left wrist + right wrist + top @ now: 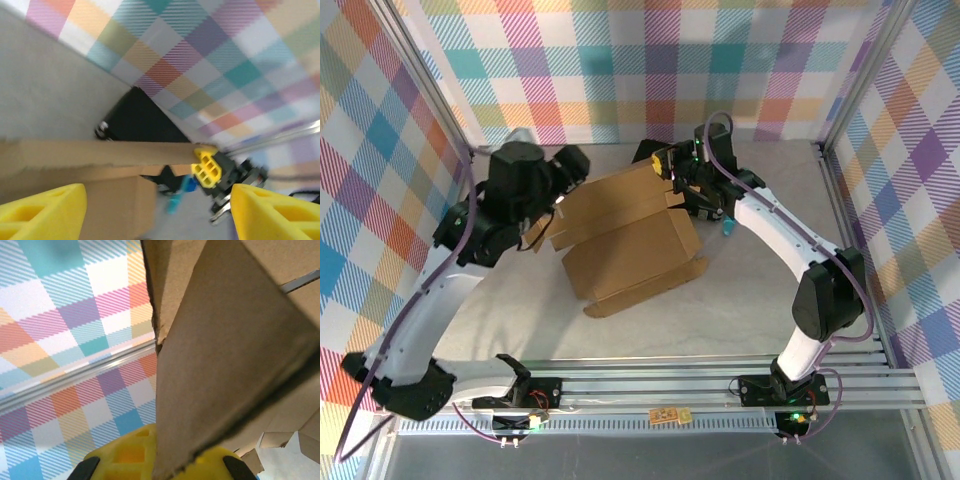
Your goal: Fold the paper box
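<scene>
Right wrist, lower centre: right gripper [159, 462] clamped the box [225, 365] flap; left gripper [159, 207] was closing, gripping nothing.

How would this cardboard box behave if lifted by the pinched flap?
Probably light for its size: the paper box is thin corrugated sheet, mostly hollow. Lifted by the flap the right gripper pinches, it would likely hinge at its creases and sag. Its loose flaps may splay if pushed.
</scene>
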